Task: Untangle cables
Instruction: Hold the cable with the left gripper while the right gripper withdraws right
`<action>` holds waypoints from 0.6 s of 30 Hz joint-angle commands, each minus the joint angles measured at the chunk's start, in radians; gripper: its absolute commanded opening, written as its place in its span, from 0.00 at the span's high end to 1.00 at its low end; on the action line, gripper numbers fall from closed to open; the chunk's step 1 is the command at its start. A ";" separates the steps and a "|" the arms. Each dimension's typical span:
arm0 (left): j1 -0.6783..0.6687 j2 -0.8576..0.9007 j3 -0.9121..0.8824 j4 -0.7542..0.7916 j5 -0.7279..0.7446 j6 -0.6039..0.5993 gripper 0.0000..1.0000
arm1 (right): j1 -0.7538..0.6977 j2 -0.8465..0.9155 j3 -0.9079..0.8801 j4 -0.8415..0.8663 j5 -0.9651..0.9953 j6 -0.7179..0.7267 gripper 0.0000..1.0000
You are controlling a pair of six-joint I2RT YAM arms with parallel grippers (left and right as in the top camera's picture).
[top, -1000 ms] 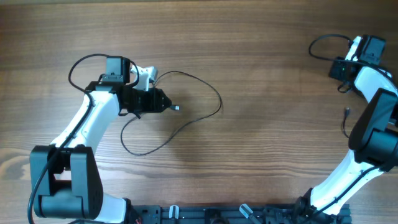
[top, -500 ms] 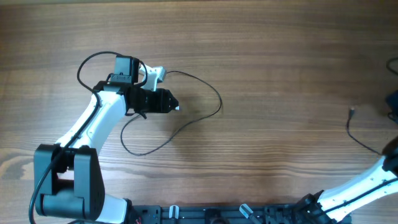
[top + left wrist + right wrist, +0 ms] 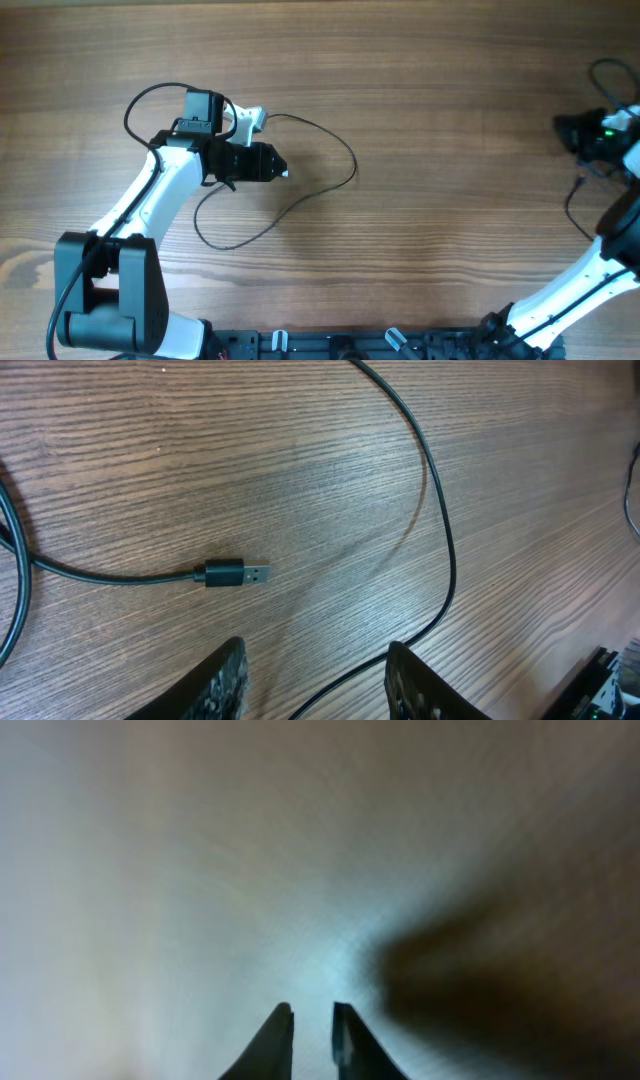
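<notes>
Left gripper (image 3: 318, 678) hovers about half open and holds nothing, low centre of its wrist view. The cable (image 3: 443, 530) sweeps one loose loop down the right, and its plug (image 3: 238, 573) lies just ahead on the table (image 3: 120, 440). Best play, I'd say: drop squarely over the cord right behind the plug, pinch, and draw it clear of the loop. Right gripper (image 3: 309, 1032), upper right overhead, shows its fingers nearly together, but that view is pure blur, so any hold is impossible to judge.

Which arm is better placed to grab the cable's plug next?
Left: the left gripper, open, hovers beside the thin black cable's silver-tipped plug; the right gripper is far off.
</notes>
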 commanded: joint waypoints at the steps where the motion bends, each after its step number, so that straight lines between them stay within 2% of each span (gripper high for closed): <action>1: -0.005 0.004 0.000 0.003 0.014 -0.005 0.54 | 0.040 0.008 -0.007 -0.187 0.363 -0.018 0.82; 2: -0.005 0.004 0.000 0.003 0.014 -0.005 0.54 | 0.046 0.008 -0.007 -0.261 0.436 -0.017 0.72; 3: -0.005 0.004 0.000 0.003 0.008 -0.005 0.54 | 0.046 0.008 -0.007 -0.333 0.502 -0.011 0.71; 4: -0.005 0.004 0.000 0.003 0.003 -0.005 0.54 | 0.046 0.008 -0.008 -0.418 0.582 0.037 0.74; 7: -0.005 0.004 0.000 0.003 0.003 -0.005 0.54 | 0.046 0.008 -0.011 -0.556 0.789 0.196 0.95; 10: -0.005 0.004 0.000 0.003 0.003 -0.005 0.54 | 0.034 0.008 -0.019 -0.641 0.888 0.316 0.96; 13: -0.005 0.004 0.000 0.003 0.003 -0.005 0.54 | -0.008 0.008 -0.055 -0.635 0.933 0.360 0.95; 16: -0.005 0.004 0.000 0.004 0.003 0.002 0.54 | -0.079 0.008 -0.125 -0.557 1.020 0.365 0.89; 17: -0.005 0.004 0.000 0.003 0.003 0.002 0.54 | -0.117 0.008 -0.143 -0.531 1.019 0.382 0.90; 18: -0.005 0.004 0.000 0.003 0.003 0.002 0.54 | -0.146 0.008 -0.152 -0.510 1.015 0.386 0.95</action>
